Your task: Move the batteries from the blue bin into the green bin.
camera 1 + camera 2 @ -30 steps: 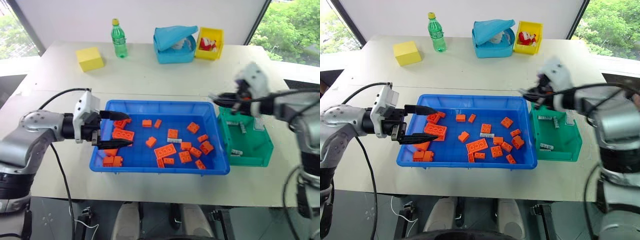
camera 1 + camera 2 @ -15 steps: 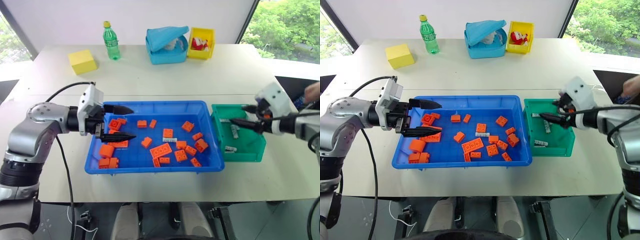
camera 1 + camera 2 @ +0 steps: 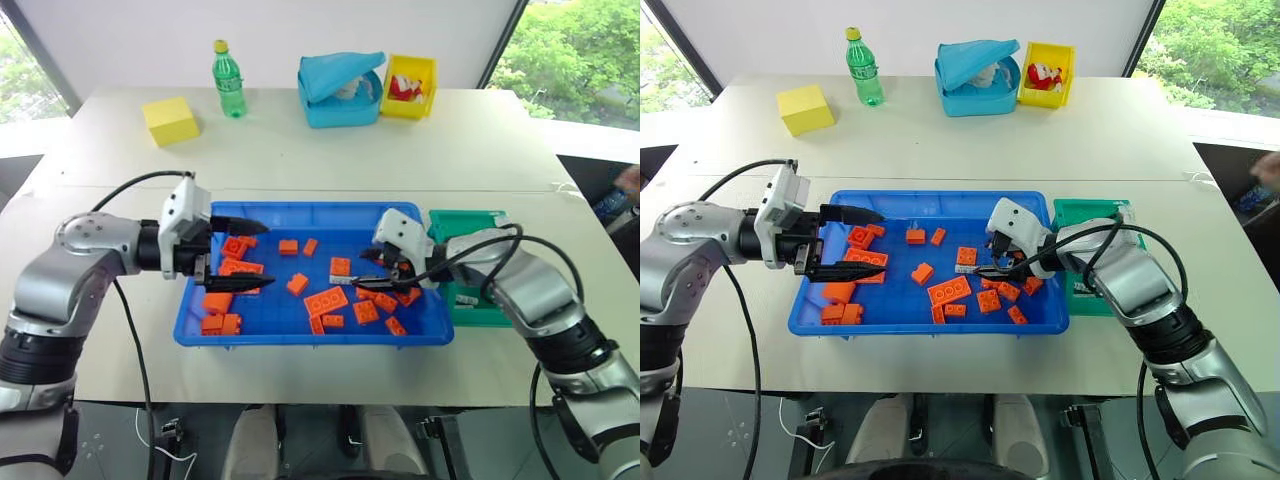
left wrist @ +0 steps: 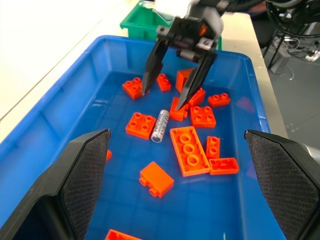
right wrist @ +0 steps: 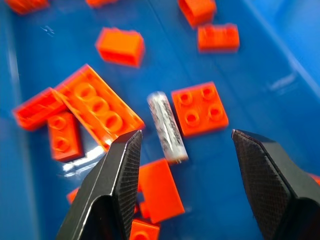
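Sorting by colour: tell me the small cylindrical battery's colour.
Silvery-grey small cylindrical battery; right wrist view shows it best.

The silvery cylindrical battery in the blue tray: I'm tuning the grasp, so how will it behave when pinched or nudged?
The silvery cylindrical battery looks smooth and round, so it will probably roll if nudged sideways. The square orange brick beside it may stop that roll. Its glossy surface could slip between the open right gripper fingers unless pinched across its middle.

Camera setup: head stereo plus two wrist views

Both eye views looked down and forward over the counter (image 3: pixel 300 150) from above. Only the right wrist view sat close inside the blue bin (image 3: pixel 300 338). All four shared one battery (image 4: pixel 160 125) among orange bricks (image 5: pixel 200 108).
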Robot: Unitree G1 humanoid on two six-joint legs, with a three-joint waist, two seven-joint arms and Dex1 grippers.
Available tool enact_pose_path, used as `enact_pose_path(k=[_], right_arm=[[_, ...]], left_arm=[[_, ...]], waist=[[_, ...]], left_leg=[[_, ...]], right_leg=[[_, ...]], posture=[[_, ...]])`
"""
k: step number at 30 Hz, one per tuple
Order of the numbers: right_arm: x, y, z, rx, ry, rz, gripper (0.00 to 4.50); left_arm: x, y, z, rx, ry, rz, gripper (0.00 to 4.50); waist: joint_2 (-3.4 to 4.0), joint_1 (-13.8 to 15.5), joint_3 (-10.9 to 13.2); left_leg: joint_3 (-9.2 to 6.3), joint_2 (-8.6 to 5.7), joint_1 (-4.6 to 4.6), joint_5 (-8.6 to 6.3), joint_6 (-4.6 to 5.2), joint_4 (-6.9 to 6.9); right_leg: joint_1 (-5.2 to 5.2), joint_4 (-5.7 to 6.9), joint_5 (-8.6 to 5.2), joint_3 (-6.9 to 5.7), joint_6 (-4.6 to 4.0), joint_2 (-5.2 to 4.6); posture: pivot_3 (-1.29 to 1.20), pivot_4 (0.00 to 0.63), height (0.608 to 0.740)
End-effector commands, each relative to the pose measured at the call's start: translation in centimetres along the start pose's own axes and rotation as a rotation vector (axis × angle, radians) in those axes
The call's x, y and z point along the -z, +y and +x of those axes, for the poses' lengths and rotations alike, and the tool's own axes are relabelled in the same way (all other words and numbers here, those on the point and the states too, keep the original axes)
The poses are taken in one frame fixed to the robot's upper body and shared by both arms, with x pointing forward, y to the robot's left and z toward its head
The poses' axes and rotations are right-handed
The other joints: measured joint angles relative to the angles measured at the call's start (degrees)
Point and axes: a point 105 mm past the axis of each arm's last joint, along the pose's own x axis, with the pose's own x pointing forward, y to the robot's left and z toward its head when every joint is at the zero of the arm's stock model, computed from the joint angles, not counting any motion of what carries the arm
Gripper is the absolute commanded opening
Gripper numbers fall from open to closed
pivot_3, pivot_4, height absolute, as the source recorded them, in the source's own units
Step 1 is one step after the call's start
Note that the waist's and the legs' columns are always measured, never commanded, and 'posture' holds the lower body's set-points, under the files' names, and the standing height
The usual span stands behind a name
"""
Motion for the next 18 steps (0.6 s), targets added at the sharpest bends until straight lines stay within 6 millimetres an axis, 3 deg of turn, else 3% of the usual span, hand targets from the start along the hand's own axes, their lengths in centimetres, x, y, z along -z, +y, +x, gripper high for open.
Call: enact_pose_path(k=[1, 2, 5, 9, 15, 18], right_arm=[[-0.1, -0.5, 0.6, 0.025, -0.017, -0.020, 2.91], [0.0, -0.5, 0.9, 0.027, -0.017, -0.016, 2.91], [0.3, -0.1, 1.5, 0.005, -0.007, -0.022, 2.12], [0.6, 0.5, 2.0, -0.018, 0.010, -0.045, 0.13], [0.3, 0.6, 1.4, -0.015, 0.001, -0.063, 0.08], [-1.3, -0.9, -0.8, 0.047, -0.049, -0.054, 0.08]], left_arm=[[-1.2, -0.3, -0.9, -0.033, -0.013, 0.047, 4.50], [-1.2, -0.3, -1.0, -0.037, -0.012, 0.046, 4.50], [-1.3, -0.3, -1.1, -0.051, -0.014, 0.045, 4.50], [-1.3, -0.2, -1.3, -0.061, -0.016, 0.046, 4.50], [-1.4, 0.0, -1.2, -0.061, -0.023, 0.052, 4.50], [-1.4, 0.1, -0.8, -0.051, -0.029, 0.054, 4.50]], waist=[[0.00, -0.04, 0.00], [0.00, -0.10, 0.00], [0.01, -0.08, -0.01], [-0.02, -0.05, -0.02], [-0.03, -0.04, -0.03], [-0.03, 0.01, -0.03]], left_leg=[[0.00, 0.00, 0.00, 0.00, 0.00, 0.00], [-0.01, 0.01, 0.00, 0.00, 0.00, -0.02], [-0.01, 0.01, 0.04, 0.00, 0.00, -0.03], [0.00, 0.01, 0.04, 0.00, 0.00, -0.02], [0.00, 0.01, 0.06, 0.00, 0.00, -0.02], [0.01, 0.01, 0.06, 0.00, 0.00, -0.02]], right_leg=[[-0.03, 0.02, 0.00, 0.00, 0.00, 0.01], [-0.03, 0.02, 0.00, -0.01, 0.00, 0.02], [0.00, 0.03, 0.00, -0.01, 0.00, 0.03], [0.02, 0.02, 0.00, -0.01, 0.00, 0.01], [0.05, 0.01, 0.00, -0.01, 0.00, 0.01], [0.04, 0.01, 0.00, -0.01, 0.00, 0.01]], posture=[[0.00, 0.150, 0.736], [0.00, 0.150, 0.736], [0.00, 0.150, 0.736], [0.00, 0.150, 0.736], [0.00, 0.150, 0.736], [0.00, 0.150, 0.736]])
